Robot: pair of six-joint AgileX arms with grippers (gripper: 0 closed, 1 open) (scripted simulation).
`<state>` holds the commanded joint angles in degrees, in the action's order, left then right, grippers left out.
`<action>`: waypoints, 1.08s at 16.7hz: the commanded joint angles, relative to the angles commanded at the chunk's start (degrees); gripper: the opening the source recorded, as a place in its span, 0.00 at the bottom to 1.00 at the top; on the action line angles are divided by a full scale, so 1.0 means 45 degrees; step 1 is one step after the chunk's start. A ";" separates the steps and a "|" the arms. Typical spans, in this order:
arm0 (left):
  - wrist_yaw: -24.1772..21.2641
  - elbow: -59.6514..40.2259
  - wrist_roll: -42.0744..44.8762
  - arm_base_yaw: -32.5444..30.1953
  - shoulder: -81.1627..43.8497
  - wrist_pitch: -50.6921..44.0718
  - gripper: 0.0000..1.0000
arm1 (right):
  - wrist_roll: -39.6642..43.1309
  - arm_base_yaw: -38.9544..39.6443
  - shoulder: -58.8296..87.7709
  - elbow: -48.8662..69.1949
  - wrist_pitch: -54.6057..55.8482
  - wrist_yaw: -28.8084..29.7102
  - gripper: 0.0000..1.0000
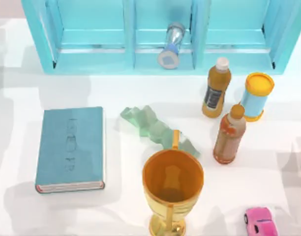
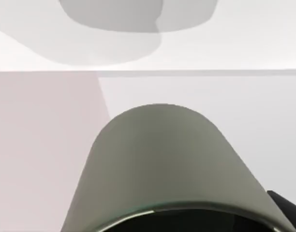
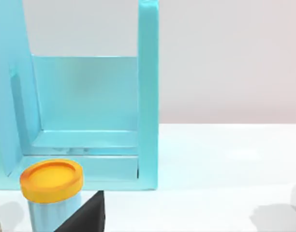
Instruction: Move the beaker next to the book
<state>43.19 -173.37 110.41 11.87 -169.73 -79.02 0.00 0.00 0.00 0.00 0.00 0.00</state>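
The book point(image 1: 70, 149) lies flat at the table's left, teal-blue with white page edges facing the front. The beaker point(image 1: 171, 45), a clear cylinder with a bluish base, lies tipped in the middle bay of the turquoise shelf point(image 1: 91, 59) at the back. Both arms are parked off the table's sides. A dark part of my right gripper point(image 3: 85, 217) sits beside the orange-lidded blue can point(image 3: 51, 186), with the shelf's end wall behind. In the left wrist view a grey rounded housing point(image 2: 162, 169) fronts bare white surface.
A gold goblet point(image 1: 172, 189) stands front centre, with a crumpled green object point(image 1: 153, 125) behind it. Two brown bottles point(image 1: 216, 88) point(image 1: 229, 133) and the blue can point(image 1: 256, 96) stand at the right. A pink toy car point(image 1: 261, 221) sits at the front right.
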 joint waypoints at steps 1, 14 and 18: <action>0.0006 0.0583 -0.0003 0.0024 0.0417 0.0173 0.00 | 0.0000 0.0000 0.0000 0.0000 0.0000 0.0000 1.00; -0.0730 0.3143 -0.1706 -0.0260 0.2503 0.0435 0.00 | 0.0000 0.0000 0.0000 0.0000 0.0000 0.0000 1.00; -0.2152 0.6132 -0.5298 -0.0933 0.4960 0.0495 0.00 | 0.0000 0.0000 0.0000 0.0000 0.0000 0.0000 1.00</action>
<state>33.51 -145.78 86.57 7.68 -147.41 -76.79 0.00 0.00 0.00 0.00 0.00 0.00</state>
